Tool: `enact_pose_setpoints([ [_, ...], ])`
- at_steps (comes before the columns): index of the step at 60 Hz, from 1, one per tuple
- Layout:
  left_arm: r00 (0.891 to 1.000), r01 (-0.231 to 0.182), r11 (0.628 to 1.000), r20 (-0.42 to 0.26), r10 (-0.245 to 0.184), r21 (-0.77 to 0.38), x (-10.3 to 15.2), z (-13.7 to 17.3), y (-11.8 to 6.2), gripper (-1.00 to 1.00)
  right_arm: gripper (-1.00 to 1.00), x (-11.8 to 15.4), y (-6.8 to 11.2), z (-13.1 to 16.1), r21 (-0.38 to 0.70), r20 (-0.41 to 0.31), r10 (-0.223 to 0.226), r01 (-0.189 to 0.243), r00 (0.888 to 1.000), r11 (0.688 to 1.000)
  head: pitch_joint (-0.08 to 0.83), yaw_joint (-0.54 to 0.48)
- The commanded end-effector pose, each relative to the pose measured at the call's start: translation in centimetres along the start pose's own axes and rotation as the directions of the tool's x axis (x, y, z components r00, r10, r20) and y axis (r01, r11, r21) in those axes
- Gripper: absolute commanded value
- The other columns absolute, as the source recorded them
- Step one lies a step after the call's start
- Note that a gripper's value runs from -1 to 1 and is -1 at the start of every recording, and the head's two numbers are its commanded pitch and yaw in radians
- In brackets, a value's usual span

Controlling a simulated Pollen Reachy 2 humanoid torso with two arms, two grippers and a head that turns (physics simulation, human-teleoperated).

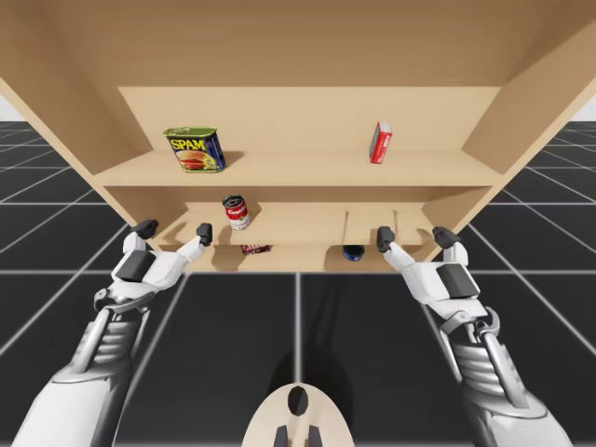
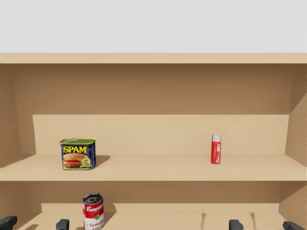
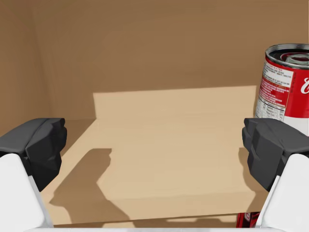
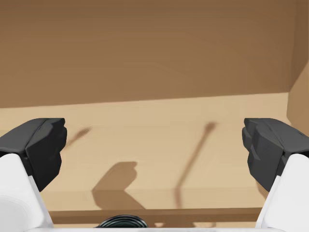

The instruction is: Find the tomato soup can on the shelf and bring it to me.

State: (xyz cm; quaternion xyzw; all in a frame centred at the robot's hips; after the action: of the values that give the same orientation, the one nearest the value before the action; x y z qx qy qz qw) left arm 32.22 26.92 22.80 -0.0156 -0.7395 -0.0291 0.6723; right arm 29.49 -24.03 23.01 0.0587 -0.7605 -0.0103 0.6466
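The tomato soup can (image 1: 237,212) stands upright on the middle board of the shelf (image 1: 307,169), toward its left half. In the high view it sits at about 2 o'clock from my left hand (image 1: 174,230). That hand is at the board's front edge with its fingers spread wide and nothing between them. In the left wrist view the can (image 3: 285,87) is ahead of the hand (image 3: 154,145) and outside its gap, partly hidden behind one finger.

My right hand (image 1: 414,237) is at the same edge, well apart from the can at its 3 o'clock side, fingers also spread and gripping nothing. The right wrist view shows bare board ahead of it (image 4: 154,145).

On the board above, a blue and yellow rectangular can (image 1: 195,149) sits at about 11 o'clock from the soup can, and a red box (image 1: 380,142) stands upright well off at 2 o'clock.

Below the middle board, a dark red thing (image 1: 255,249) lies just under the soup can. A dark blue round thing (image 1: 352,252) sits near my right hand. Both are half hidden by the board's edge.
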Motion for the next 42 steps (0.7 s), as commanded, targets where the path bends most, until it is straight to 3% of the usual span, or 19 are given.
enact_pose_setpoints([
  [1,1.000,-0.001,1.000,0.001,0.001,0.001,0.01,0.00,0.02,-1.00,-1.00,-0.33,0.60,0.28,0.014,0.006,-0.060,0.060,0.998,0.998,0.004,0.00],
  [4,1.000,0.000,1.000,0.001,0.000,0.001,0.00,-0.03,0.03,-1.00,-1.00,-0.34,0.86,0.29,0.019,0.008,-0.034,0.034,0.999,0.999,0.008,0.00],
  [16,1.000,0.000,1.000,0.002,0.000,0.003,0.04,-0.02,0.05,-1.00,-1.00,-0.20,0.92,0.32,0.016,0.003,-0.033,0.033,0.999,0.999,0.102,0.01],
  [32,1.000,0.004,1.000,0.001,-0.004,0.003,-0.01,-0.10,0.16,-1.00,-1.00,-0.36,1.04,0.33,0.017,0.002,-0.018,0.018,1.000,1.000,0.306,0.18],
  [42,1.000,0.003,1.000,0.003,-0.003,0.001,-0.01,-0.11,0.18,-1.00,-1.00,-0.48,1.16,0.38,0.019,-0.003,-0.006,0.006,1.000,1.000,0.374,0.26],
])
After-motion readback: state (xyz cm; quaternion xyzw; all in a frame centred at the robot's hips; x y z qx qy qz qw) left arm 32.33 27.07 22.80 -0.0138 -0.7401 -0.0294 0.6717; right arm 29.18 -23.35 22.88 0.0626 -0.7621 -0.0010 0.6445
